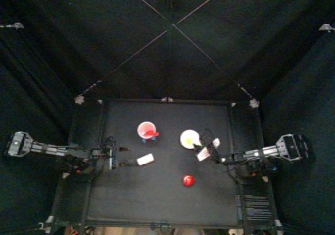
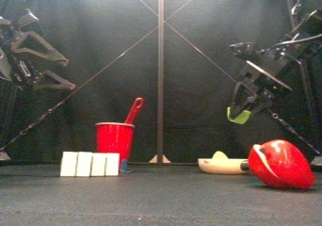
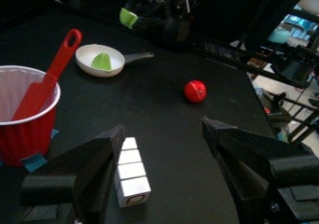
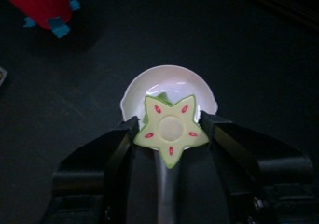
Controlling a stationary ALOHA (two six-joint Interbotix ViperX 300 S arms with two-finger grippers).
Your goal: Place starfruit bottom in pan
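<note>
Starfruit bottom (image 4: 170, 127), a pale yellow-green star-shaped slice with pink marks, sits clamped between the two jaws of the right gripper (image 4: 171, 139), which hangs in the air above the pan (image 4: 169, 90), its pale bowl showing just beyond the piece. On the table the pan (image 2: 221, 163) lies right of centre beside a red round piece (image 2: 281, 164), with a red cup (image 2: 115, 139) holding a red utensil (image 2: 132, 110) and a cream segmented block (image 2: 90, 164) to the left. The left gripper (image 3: 162, 151) hovers at the left side, jaws apart and empty above the block (image 3: 130, 172).
</note>
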